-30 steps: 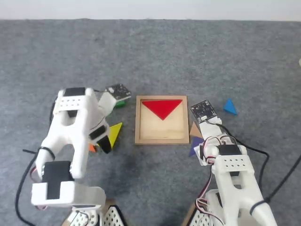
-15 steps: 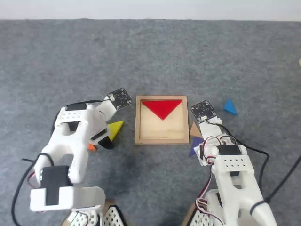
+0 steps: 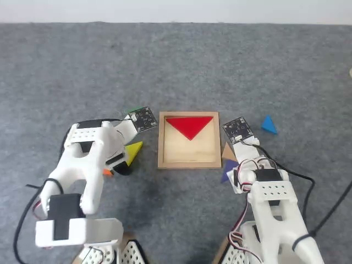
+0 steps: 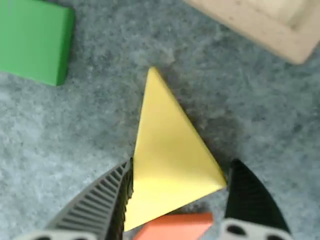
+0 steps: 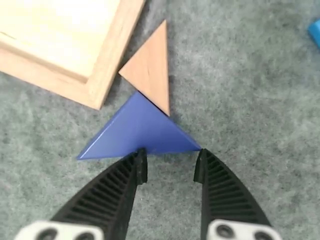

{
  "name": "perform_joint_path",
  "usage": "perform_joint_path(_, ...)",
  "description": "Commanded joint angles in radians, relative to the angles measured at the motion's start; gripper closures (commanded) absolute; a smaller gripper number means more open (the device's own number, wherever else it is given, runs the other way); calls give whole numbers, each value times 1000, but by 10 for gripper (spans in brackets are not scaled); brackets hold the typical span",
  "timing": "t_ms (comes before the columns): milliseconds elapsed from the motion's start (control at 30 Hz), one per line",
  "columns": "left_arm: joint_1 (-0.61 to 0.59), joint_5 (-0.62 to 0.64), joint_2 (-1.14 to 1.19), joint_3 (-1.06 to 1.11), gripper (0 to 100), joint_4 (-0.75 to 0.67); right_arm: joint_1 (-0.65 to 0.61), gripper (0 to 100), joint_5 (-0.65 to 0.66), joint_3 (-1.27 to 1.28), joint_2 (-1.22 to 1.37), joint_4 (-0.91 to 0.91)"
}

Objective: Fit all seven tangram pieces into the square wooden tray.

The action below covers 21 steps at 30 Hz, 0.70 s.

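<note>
Left wrist view has the yellow triangle flat on the desk between the spread left jaws, broad end toward them, tip pointing away, the wooden tray off beyond. Right jaws, likewise released, sit at the blue triangle's long edge.

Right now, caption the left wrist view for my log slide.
Open left hand straddling the yellow triangle on grey mat, an orange piece beside it, the green piece and tray corner farther off.
</note>
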Motion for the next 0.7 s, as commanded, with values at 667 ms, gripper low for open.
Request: perform_joint_path(667,-92,34,78,-280,696,104,-10,829,-9,-2,1,-18)
